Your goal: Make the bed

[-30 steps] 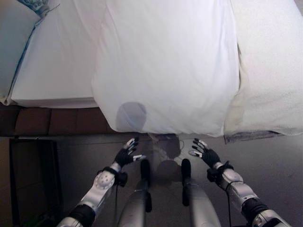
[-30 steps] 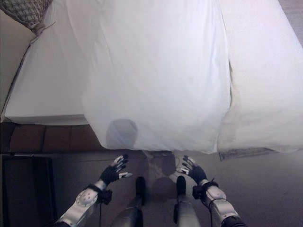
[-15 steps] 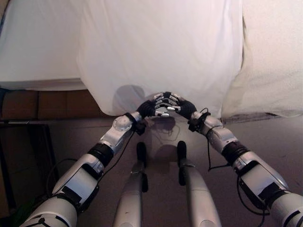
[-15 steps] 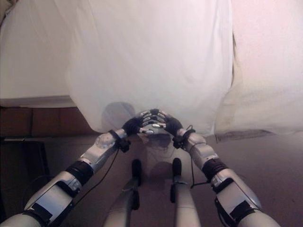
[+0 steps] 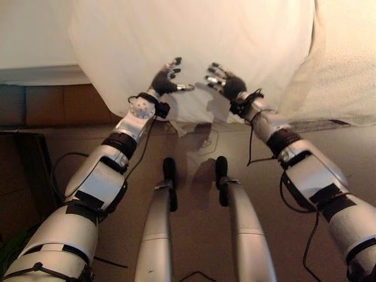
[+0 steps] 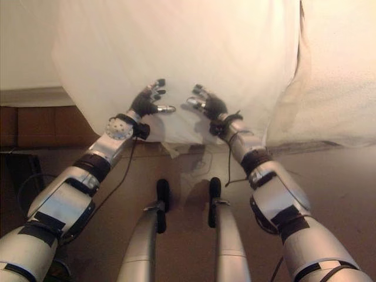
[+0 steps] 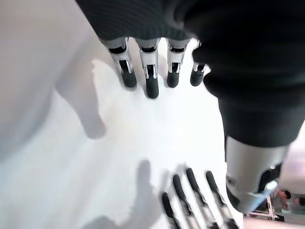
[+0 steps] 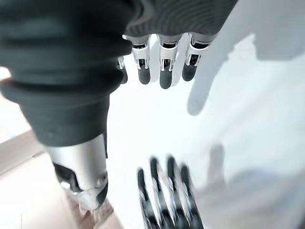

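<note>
1. Bed point(image 5: 35, 35), white-sheeted, spans the head views above a brown base point(image 5: 53, 104); a white duvet point(image 5: 194, 41) drapes over its near edge, a textured white blanket point(image 5: 346, 70) just beside it on the right.
2. Duvet's lower hem hangs above bare floor point(image 5: 194, 147).
3. Left hand point(image 5: 165, 81) and right hand point(image 5: 226, 84) hover near each other over the hem, fingers point(image 7: 148, 78) spread and released; each wrist view also shows the opposite hand.

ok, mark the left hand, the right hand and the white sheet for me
left hand point(image 5: 164, 80), left eye view, on the dark back of the hand.
right hand point(image 5: 228, 86), left eye view, on the dark back of the hand.
white sheet point(image 5: 194, 35), left eye view, on the flat middle of the cloth.
</note>
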{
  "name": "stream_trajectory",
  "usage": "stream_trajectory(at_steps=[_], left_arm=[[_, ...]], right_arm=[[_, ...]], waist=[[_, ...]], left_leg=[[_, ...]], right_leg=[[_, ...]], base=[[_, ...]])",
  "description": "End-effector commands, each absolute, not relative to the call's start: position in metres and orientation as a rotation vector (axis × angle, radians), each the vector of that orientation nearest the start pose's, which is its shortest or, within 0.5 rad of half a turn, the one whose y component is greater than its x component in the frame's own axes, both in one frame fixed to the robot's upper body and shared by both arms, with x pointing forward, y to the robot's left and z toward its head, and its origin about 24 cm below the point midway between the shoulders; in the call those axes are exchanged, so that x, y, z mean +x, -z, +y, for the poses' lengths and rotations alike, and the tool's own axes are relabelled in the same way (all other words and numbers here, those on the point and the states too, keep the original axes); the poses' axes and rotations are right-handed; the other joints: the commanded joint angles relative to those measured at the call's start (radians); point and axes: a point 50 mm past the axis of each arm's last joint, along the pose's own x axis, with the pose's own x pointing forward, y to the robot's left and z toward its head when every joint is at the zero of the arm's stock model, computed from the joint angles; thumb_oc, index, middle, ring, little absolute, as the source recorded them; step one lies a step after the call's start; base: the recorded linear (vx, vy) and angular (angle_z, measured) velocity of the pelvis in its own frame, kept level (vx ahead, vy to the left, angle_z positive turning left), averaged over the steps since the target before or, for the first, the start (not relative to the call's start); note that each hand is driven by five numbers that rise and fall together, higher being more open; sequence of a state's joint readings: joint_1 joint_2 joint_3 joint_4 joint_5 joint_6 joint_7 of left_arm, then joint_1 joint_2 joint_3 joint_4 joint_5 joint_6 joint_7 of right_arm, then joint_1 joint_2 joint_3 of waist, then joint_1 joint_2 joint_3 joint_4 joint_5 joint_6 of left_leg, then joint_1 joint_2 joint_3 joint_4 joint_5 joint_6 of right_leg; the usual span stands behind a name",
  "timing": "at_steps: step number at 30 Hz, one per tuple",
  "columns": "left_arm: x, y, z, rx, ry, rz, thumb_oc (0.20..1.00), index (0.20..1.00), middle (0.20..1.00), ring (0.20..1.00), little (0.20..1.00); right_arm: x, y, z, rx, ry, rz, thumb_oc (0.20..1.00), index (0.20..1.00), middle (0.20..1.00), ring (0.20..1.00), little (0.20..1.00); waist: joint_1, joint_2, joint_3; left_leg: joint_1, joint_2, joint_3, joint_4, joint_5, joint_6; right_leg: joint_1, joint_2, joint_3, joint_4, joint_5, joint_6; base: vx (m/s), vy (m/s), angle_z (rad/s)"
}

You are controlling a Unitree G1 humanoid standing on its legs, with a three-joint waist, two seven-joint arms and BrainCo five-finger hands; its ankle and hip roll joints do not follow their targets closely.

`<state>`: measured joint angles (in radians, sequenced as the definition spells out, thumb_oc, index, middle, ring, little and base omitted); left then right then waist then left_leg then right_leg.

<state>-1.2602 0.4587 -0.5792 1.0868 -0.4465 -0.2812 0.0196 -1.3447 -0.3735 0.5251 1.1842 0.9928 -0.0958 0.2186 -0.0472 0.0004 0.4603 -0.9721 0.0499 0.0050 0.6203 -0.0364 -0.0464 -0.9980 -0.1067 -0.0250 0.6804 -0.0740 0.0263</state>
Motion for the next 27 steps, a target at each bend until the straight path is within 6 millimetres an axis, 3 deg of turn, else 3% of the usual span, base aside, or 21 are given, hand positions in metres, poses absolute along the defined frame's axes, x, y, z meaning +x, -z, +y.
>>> stream_trajectory(at_steps=[1, 2, 3, 7, 10, 13, 14, 17, 19, 20, 22, 25, 27], left_arm=[[0.421, -0.265, 0.175, 0.378, -0.024, -0.414, 1.000, 1.000, 1.000, 1.000, 1.000], [0.421, -0.265, 0.186, 0.384, -0.072, -0.406, 1.000, 1.000, 1.000, 1.000, 1.000], [0.421, -0.265, 0.186, 0.384, -0.072, -0.407, 1.000, 1.000, 1.000, 1.000, 1.000], [0.417, -0.254, 0.219, 0.356, -0.175, -0.359, 1.000, 1.000, 1.000, 1.000, 1.000], [0.410, -0.237, 0.251, 0.337, -0.265, -0.298, 1.000, 1.000, 1.000, 1.000, 1.000], [0.405, -0.227, 0.266, 0.318, -0.305, -0.273, 1.000, 1.000, 1.000, 1.000, 1.000], [0.397, -0.218, 0.284, 0.308, -0.353, -0.251, 1.000, 1.000, 1.000, 1.000, 1.000], [0.390, -0.206, 0.298, 0.313, -0.385, -0.220, 1.000, 1.000, 1.000, 1.000, 1.000], [0.379, -0.193, 0.320, 0.306, -0.443, -0.179, 1.000, 1.000, 1.000, 1.000, 1.000], [0.369, -0.176, 0.333, 0.282, -0.489, -0.136, 1.000, 1.000, 1.000, 1.000, 1.000], [0.363, -0.165, 0.341, 0.270, -0.517, -0.105, 1.000, 1.000, 1.000, 1.000, 1.000], [0.342, -0.126, 0.358, 0.249, -0.588, 0.004, 1.000, 1.000, 1.000, 1.000, 1.000], [0.329, -0.088, 0.353, 0.237, -0.580, 0.098, 1.000, 1.000, 1.000, 1.000, 1.000]], right_arm=[[0.430, -0.249, -0.153, 0.155, -0.211, -0.213, 1.000, 1.000, 1.000, 1.000, 1.000], [0.430, -0.254, -0.170, 0.092, -0.130, -0.220, 1.000, 1.000, 1.000, 1.000, 1.000], [0.430, -0.255, -0.170, 0.091, -0.129, -0.220, 1.000, 1.000, 1.000, 1.000, 1.000], [0.425, -0.251, -0.211, 0.080, -0.008, -0.198, 1.000, 1.000, 1.000, 1.000, 1.000], [0.417, -0.238, -0.250, 0.075, 0.100, -0.159, 1.000, 1.000, 1.000, 1.000, 1.000], [0.412, -0.227, -0.268, 0.079, 0.151, -0.128, 1.000, 1.000, 1.000, 1.000, 1.000], [0.403, -0.217, -0.289, 0.091, 0.214, -0.104, 1.000, 1.000, 1.000, 1.000, 1.000], [0.396, -0.205, -0.306, 0.106, 0.264, -0.081, 1.000, 1.000, 1.000, 1.000, 1.000], [0.386, -0.190, -0.324, 0.119, 0.320, -0.040, 1.000, 1.000, 1.000, 1.000, 1.000], [0.378, -0.176, -0.335, 0.139, 0.367, -0.015, 1.000, 1.000, 1.000, 1.000, 1.000], [0.373, -0.166, -0.340, 0.149, 0.385, 0.007, 1.000, 1.000, 1.000, 1.000, 1.000], [0.357, -0.123, -0.347, 0.190, 0.435, 0.103, 1.000, 1.000, 1.000, 1.000, 1.000], [0.337, -0.083, -0.351, 0.229, 0.478, 0.191, 1.000, 1.000, 1.000, 1.000, 1.000]], waist=[[0.013, -0.001, -0.044], [0.013, 0.000, -0.045], [0.013, 0.001, -0.045], [0.013, -0.001, -0.044], [0.014, -0.003, -0.043], [0.014, -0.003, -0.040], [0.017, -0.001, -0.035], [0.018, 0.004, -0.026], [0.018, 0.010, -0.021], [0.020, 0.014, -0.015], [0.021, 0.016, -0.015], [0.017, 0.016, -0.018], [0.014, 0.020, -0.027]], left_leg=[[0.024, 0.034, 0.017, 0.020, -0.047, -0.049], [0.018, 0.033, 0.020, 0.021, -0.046, -0.049], [0.017, 0.033, 0.020, 0.021, -0.046, -0.049], [0.032, 0.034, 0.026, 0.001, -0.045, -0.048], [0.063, 0.034, 0.029, -0.034, -0.039, -0.052], [0.086, 0.033, 0.030, -0.063, -0.033, -0.053], [0.106, 0.028, 0.029, -0.085, -0.025, -0.056], [0.132, 0.022, 0.024, -0.117, -0.014, -0.057], [0.163, 0.019, 0.029, -0.160, 0.000, -0.059], [0.184, 0.019, 0.030, -0.190, 0.014, -0.061], [0.201, 0.018, 0.031, -0.213, 0.024, -0.064], [0.270, 0.018, 0.030, -0.278, 0.048, -0.069], [0.331, 0.012, 0.023, -0.339, 0.067, -0.068]], right_leg=[[0.031, -0.045, 0.055, -0.058, 0.021, 0.092], [0.026, -0.048, 0.058, -0.059, 0.020, 0.091], [0.025, -0.048, 0.058, -0.058, 0.019, 0.091], [0.038, -0.053, 0.056, -0.078, 0.023, 0.094], [0.069, -0.055, 0.051, -0.117, 0.027, 0.097], [0.094, -0.054, 0.050, -0.144, 0.032, 0.099], [0.115, -0.053, 0.048, -0.162, 0.033, 0.100], [0.141, -0.054, 0.045, -0.185, 0.039, 0.102], [0.168, -0.057, 0.042, -0.220, 0.048, 0.106], [0.189, -0.056, 0.041, -0.247, 0.058, 0.109], [0.209, -0.056, 0.037, -0.271, 0.065, 0.110], [0.276, -0.055, 0.030, -0.329, 0.084, 0.113], [0.330, -0.055, 0.026, -0.368, 0.096, 0.115]], base=[[0.00, 0.000, 0.00], [0.00, 0.000, 0.00], [0.00, 0.000, 0.00], [0.00, 0.000, 0.00], [0.00, 0.000, 0.00], [0.01, -0.014, -0.01], [0.00, 0.000, 0.00], [0.02, -0.028, 0.00], [0.01, -0.020, 0.01], [0.00, 0.000, 0.00], [0.00, 0.000, 0.00], [0.03, -0.033, 0.01], [0.06, -0.045, 0.02]])
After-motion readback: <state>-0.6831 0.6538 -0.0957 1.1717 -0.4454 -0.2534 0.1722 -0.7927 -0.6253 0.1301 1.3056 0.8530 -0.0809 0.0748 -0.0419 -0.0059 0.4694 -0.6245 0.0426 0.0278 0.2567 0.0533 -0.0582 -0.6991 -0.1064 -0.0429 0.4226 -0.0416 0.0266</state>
